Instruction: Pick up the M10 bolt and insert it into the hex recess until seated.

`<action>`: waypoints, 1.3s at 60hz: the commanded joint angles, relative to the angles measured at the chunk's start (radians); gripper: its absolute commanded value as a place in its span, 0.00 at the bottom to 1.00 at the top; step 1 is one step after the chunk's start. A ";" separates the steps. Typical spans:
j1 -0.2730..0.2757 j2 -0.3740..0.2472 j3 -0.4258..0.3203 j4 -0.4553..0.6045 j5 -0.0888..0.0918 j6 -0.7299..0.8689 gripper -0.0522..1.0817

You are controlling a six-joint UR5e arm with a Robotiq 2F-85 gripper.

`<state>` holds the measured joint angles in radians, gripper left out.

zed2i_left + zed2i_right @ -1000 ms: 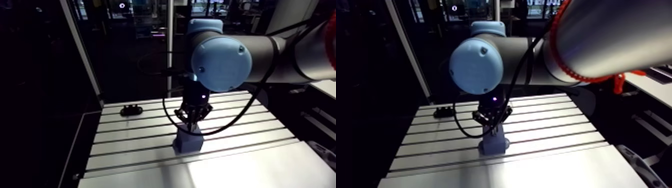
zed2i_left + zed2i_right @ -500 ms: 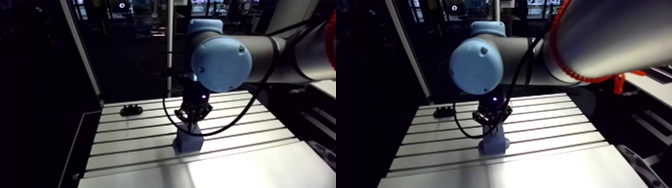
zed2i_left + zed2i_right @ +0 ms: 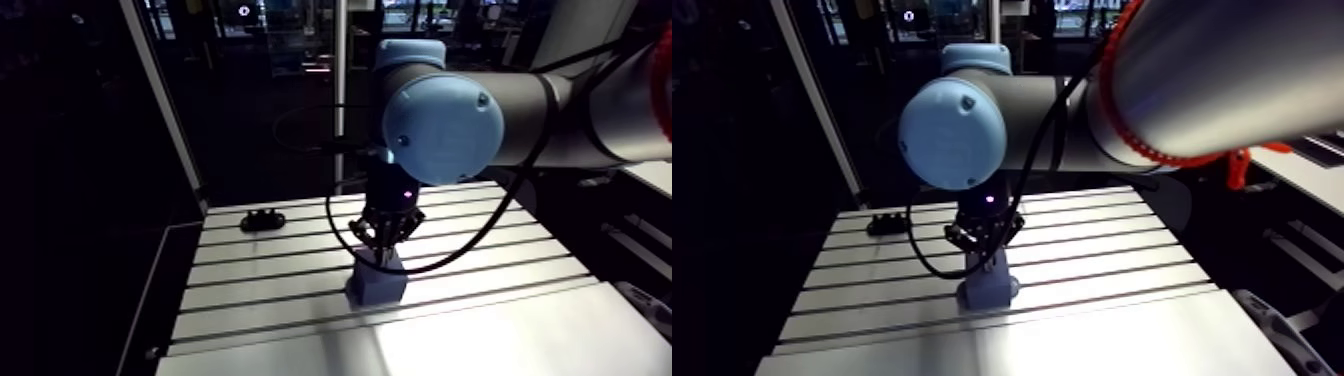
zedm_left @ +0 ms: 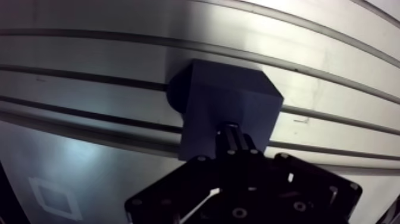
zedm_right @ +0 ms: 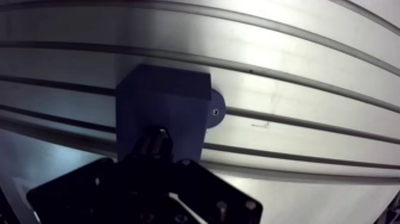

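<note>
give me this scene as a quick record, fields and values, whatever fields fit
surface: slotted aluminium table
fixture: dark blue block, standing on the table across its slots
gripper: directly over the block, tips at its top face, shut on what looks like the bolt
bolt: only a pale glint in the grip; head and depth hidden
hex recess: not visible, covered by the gripper
other: small black part near the table's far edge, apart from the block

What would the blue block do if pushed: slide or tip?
Probably neither. The block looks solid and boxy, so tipping seems unlikely. Its round foot shows a screw, so it is likely fixed to the table and won't slide.
</note>
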<state>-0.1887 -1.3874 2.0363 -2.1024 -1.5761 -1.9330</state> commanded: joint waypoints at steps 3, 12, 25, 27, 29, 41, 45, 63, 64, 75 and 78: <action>0.000 0.000 0.000 0.000 0.000 -0.004 1.00; 0.000 0.002 0.000 -0.004 0.000 -0.004 1.00; 0.000 0.008 0.006 -0.020 0.000 -0.005 1.00; 0.000 0.008 0.006 -0.020 0.000 -0.007 1.00; 0.000 0.008 0.006 -0.020 0.000 -0.005 1.00; 0.002 0.008 0.006 -0.020 0.000 -0.007 1.00; 0.002 0.008 0.006 -0.020 0.000 -0.007 1.00; 0.000 0.006 0.003 -0.018 0.003 -0.008 1.00; 0.000 0.006 0.003 -0.018 0.003 -0.008 1.00; 0.000 0.002 -0.006 -0.013 0.005 -0.010 1.00; 0.000 -0.001 -0.007 -0.010 0.005 -0.010 1.00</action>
<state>-0.1883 -1.3821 2.0368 -2.1190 -1.5728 -1.9412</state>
